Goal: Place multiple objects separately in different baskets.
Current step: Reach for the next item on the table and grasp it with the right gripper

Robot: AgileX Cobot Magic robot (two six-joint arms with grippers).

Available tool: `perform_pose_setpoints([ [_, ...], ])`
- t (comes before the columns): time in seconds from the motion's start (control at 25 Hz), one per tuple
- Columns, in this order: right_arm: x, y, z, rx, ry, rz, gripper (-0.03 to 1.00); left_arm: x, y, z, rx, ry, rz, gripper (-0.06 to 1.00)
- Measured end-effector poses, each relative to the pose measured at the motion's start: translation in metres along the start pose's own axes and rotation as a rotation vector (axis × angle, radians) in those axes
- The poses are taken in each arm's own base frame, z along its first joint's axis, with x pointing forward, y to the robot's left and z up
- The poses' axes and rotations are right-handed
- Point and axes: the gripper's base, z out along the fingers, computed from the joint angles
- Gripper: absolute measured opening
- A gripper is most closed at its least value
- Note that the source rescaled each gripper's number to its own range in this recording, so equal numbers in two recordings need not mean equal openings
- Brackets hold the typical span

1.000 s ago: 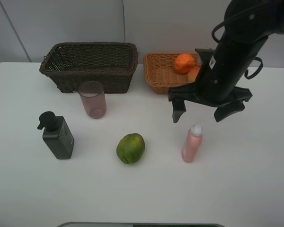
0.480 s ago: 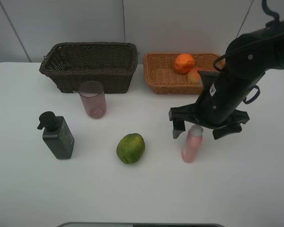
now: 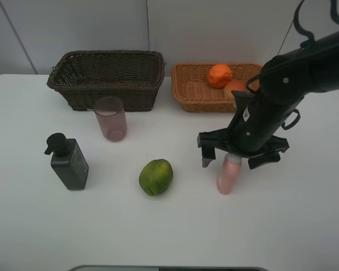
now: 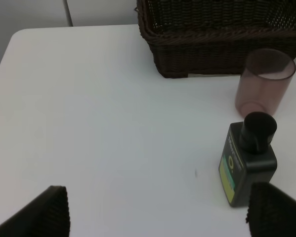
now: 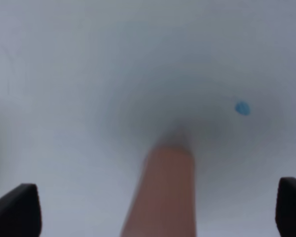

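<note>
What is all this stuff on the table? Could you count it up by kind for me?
Baskets: 2 (dark brown basket, tan basket)
Fruit: 3 (orange, mango, green fruit)
Bottles: 2 (pink spray bottle, dark pump bottle)
Cups: 1 (pink cup)
Total: 8

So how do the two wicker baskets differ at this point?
The dark brown basket has taller walls and is deeper; the tan basket is shallower. In colour, the dark brown basket is near black-brown and the tan basket is light orange. The dark brown basket shows nothing inside from the high view, while the tan basket holds an orange and a reddish fruit partly hidden by the right arm. Both are rectangular wicker and stand side by side.
</note>
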Motion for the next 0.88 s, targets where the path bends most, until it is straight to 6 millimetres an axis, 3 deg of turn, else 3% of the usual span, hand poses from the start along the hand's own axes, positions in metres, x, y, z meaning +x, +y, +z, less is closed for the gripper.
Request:
perform_pose_setpoints([
  [0.32, -0.0008, -0.0013, 0.0026, 0.018, -0.003, -0.023, 1.00, 0.0000, 0.0000, 0.0000, 0.000, 0.000, 0.000, 0.93],
  [0.4, -0.0007, -0.0015, 0.0026, 0.021, -0.002, -0.024, 0.95, 0.0000, 0.0000, 0.0000, 0.000, 0.000, 0.000, 0.93],
  [0.48, -0.0003, -0.0018, 0.0026, 0.024, 0.002, -0.024, 0.79, 0.0000, 0.0000, 0.0000, 0.000, 0.000, 0.000, 0.93],
  [0.56, 0.0003, -0.0024, 0.0026, 0.030, 0.009, -0.026, 0.51, 0.0000, 0.0000, 0.0000, 0.000, 0.000, 0.000, 0.93],
  [0.64, 0.0006, -0.0026, 0.0026, 0.033, 0.012, -0.027, 0.13, 0.0000, 0.0000, 0.0000, 0.000, 0.000, 0.000, 0.93],
  [0.68, 0.0008, -0.0028, 0.0026, 0.035, 0.014, -0.027, 0.00, 0.0000, 0.0000, 0.0000, 0.000, 0.000, 0.000, 0.93],
  [0.88, 0.0009, -0.0028, 0.0026, 0.035, 0.015, -0.026, 0.01, 0.0000, 0.0000, 0.0000, 0.000, 0.000, 0.000, 0.93],
])
